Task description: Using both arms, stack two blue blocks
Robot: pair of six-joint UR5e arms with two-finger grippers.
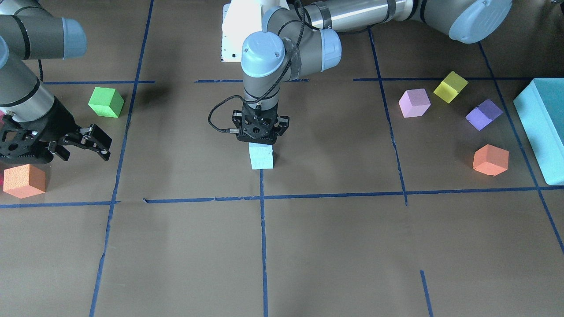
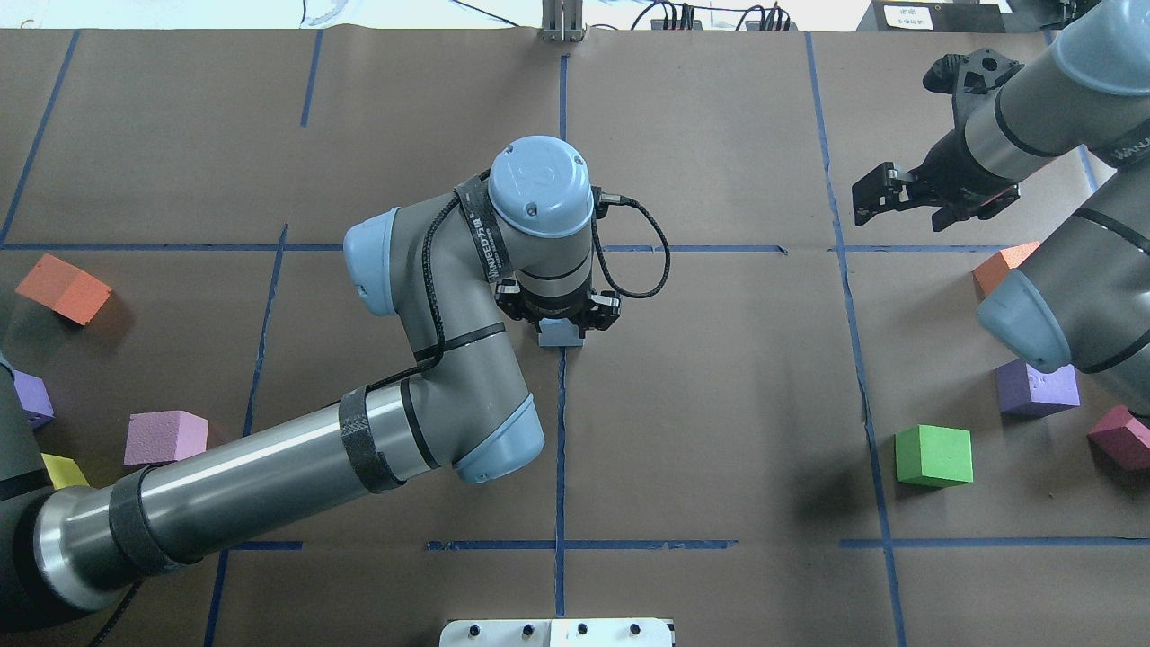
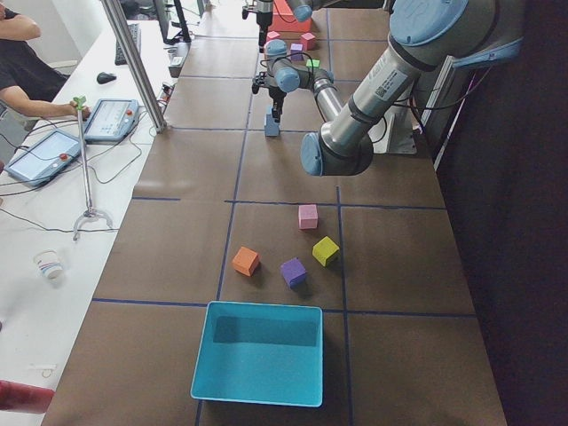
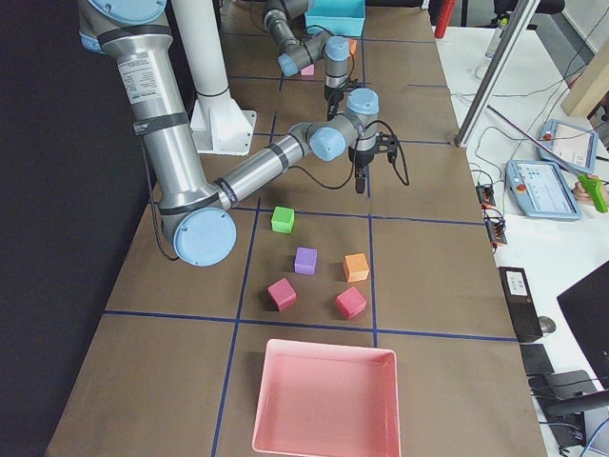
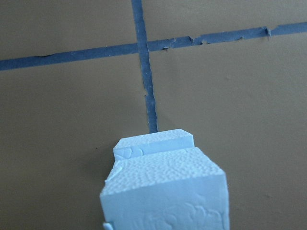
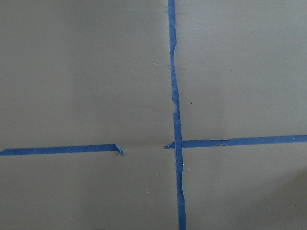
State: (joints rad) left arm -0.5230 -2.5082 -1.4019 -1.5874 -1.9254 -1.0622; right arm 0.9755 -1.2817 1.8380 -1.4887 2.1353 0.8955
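Observation:
Two pale blue blocks stand stacked at the table's middle, on a blue tape line. The upper blue block [image 1: 260, 149] rests on the lower blue block [image 1: 262, 162], slightly offset. My left gripper [image 1: 261, 141] points straight down and is shut on the upper block, which fills the bottom of the left wrist view [image 5: 163, 191], with the lower block [image 5: 153, 143] behind it. In the overhead view the left gripper [image 2: 559, 322] hides most of the stack [image 2: 561, 335]. My right gripper [image 1: 103, 143] is open and empty, off to the side, also seen overhead [image 2: 867, 196].
On the robot's right side lie a green cube [image 1: 106, 102], an orange cube [image 1: 24, 180], a purple cube [image 2: 1038, 388] and a magenta cube [image 2: 1123, 438]. On its left side lie lilac [image 1: 414, 103], yellow [image 1: 450, 86], purple [image 1: 484, 114] and orange [image 1: 490, 160] cubes and a teal box [image 1: 542, 127].

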